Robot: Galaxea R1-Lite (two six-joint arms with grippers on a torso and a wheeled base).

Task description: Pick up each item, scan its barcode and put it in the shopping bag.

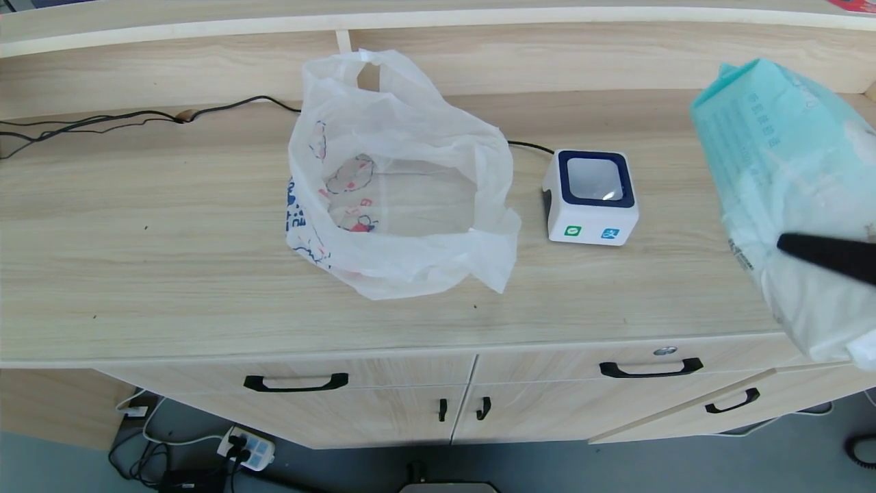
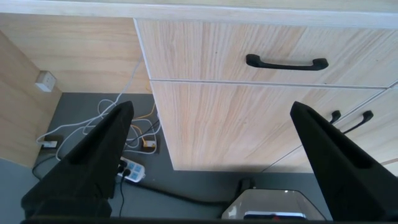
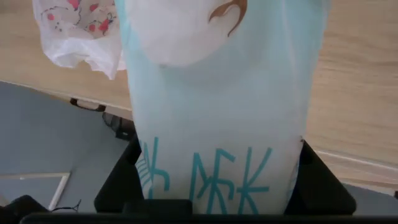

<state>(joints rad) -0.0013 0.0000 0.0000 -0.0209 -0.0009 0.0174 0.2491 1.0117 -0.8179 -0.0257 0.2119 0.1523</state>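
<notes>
A large pale teal and white soft pack (image 1: 787, 198) hangs above the counter's right end, right of the scanner. My right gripper (image 3: 217, 180) is shut on the pack (image 3: 217, 99), its black fingers (image 1: 828, 257) pressing both sides. The white scanner (image 1: 592, 197) with a dark blue framed window sits on the counter. Left of it stands the open white plastic shopping bag (image 1: 400, 185) with red and blue print, nothing visible inside. My left gripper (image 2: 211, 162) is open and holds nothing, down in front of the cabinet drawers.
The wooden counter (image 1: 137, 274) has a raised back ledge (image 1: 205, 41). Black cables (image 1: 137, 120) lie at the back left. Drawers with black handles (image 1: 295, 382) are below, the right door (image 1: 732, 404) slightly ajar. A power strip (image 1: 246, 448) lies on the floor.
</notes>
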